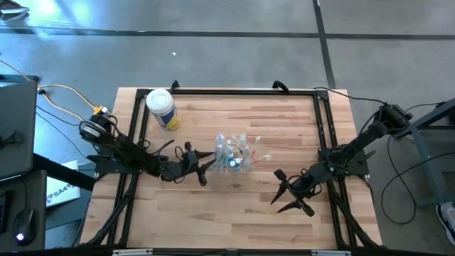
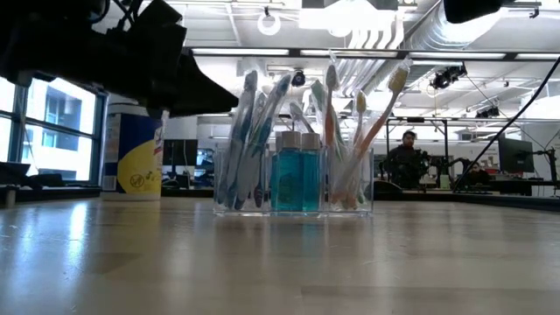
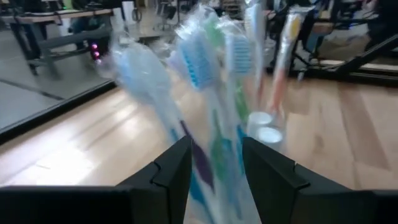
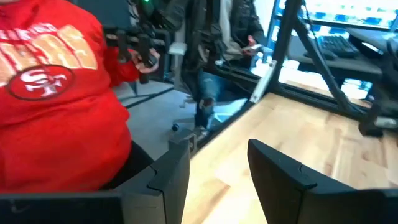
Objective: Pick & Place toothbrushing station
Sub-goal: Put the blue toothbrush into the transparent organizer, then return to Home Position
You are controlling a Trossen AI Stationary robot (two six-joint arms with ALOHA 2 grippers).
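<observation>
At the middle of the high view, the clear holder point(image 1: 235, 155) of toothbrushes point(image 3: 205, 93) is flanked by the left gripper point(image 1: 202, 169), whose part-open fingers are just short of the wrapped brushes without a visible clamp, so the holder could be tipped.

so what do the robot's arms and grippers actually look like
Both arms are dark, nearly black, slim and jointed, mounted on black frames at the table's sides. The left gripper and right gripper each end in two flat, angular matte black fingers. Black cables loop along the right arm; a yellow cable and small orange part sit by the left arm's base. No markings are visible.
</observation>
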